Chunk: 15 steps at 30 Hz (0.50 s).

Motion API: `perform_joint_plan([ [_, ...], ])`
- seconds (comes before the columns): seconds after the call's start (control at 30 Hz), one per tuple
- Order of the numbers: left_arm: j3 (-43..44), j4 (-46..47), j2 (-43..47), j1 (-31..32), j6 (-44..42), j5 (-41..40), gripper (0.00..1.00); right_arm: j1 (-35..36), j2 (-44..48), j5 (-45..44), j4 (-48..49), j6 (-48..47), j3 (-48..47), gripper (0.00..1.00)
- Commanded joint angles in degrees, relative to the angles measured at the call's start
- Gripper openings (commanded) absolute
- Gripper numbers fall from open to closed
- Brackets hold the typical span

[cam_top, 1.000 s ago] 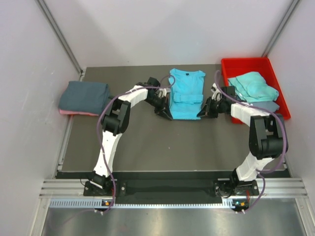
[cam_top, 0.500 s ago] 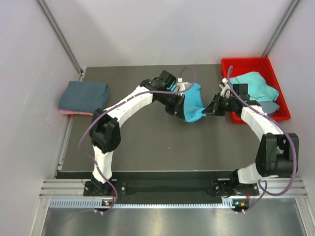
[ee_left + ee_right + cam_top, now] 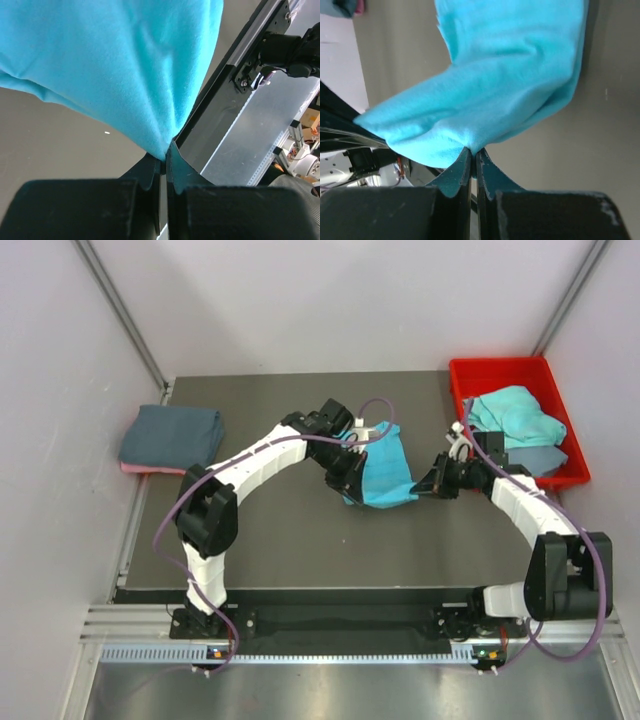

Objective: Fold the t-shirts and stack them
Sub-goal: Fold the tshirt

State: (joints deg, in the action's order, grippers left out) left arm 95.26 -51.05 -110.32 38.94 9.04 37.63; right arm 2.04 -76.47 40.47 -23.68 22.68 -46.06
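**Turquoise shirt pinched between two grippers**

Top view, centre: turquoise shirt (image 3: 385, 468), bunched and slung between the two arms above the dark table (image 3: 280, 540).

Left gripper (image 3: 164, 156): jaws pressed together on a thin fold of the cloth, at the shirt's lower-left edge in the top view.

Right gripper (image 3: 473, 152): jaws likewise pinched shut on a fold, at the shirt's right edge.

Both wrist views: cloth filling the upper frame and hiding much of the table behind it.

Upper right of the top view: red bin (image 3: 500, 368) at the table's far right corner, near the right gripper. Inside it, a crumpled teal shirt (image 3: 515, 415) over a grey shirt (image 3: 543, 456).

Left edge of the top view: folded slate shirt (image 3: 172, 435) on top of a pink shirt (image 3: 150, 469), only a pink rim showing. Stack well apart from the held shirt.

Left arm stretched diagonally across the table between the stack and the held shirt. Purple cable (image 3: 375, 403) looped just above the shirt's top edge.
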Motion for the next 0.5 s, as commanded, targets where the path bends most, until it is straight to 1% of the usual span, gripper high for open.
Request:
perform_joint_plan([
  [0.0,4.65,-0.28,-0.50,-1.84,-0.60,1.04,0.00,-0.55,-0.96,0.75,3.03,-0.09,-7.18,0.00],
  [0.13,8.00,-0.11,-3.84,-4.22,-0.86,1.48,0.00,-0.64,-7.97,0.75,5.57,0.61,-14.82,0.00],
  [0.2,10.63,-0.19,-6.03,-5.71,-1.21,1.14,0.00,-0.55,-10.62,0.49,6.80,0.96,-17.21,0.00],
  [0.23,11.60,-0.37,-6.83,-6.24,-1.30,1.13,0.00,-0.64,-13.42,0.40,7.07,1.14,-19.48,0.00],
  [0.4,18.36,-1.07,-11.39,-9.75,-1.83,0.17,0.00,-0.64,-21.42,0.31,7.33,0.70,-25.73,0.00],
  [0.47,19.87,-0.90,-12.63,-10.46,-1.92,-0.18,0.00,-0.46,-23.11,0.05,8.47,1.05,-27.76,0.00],
])
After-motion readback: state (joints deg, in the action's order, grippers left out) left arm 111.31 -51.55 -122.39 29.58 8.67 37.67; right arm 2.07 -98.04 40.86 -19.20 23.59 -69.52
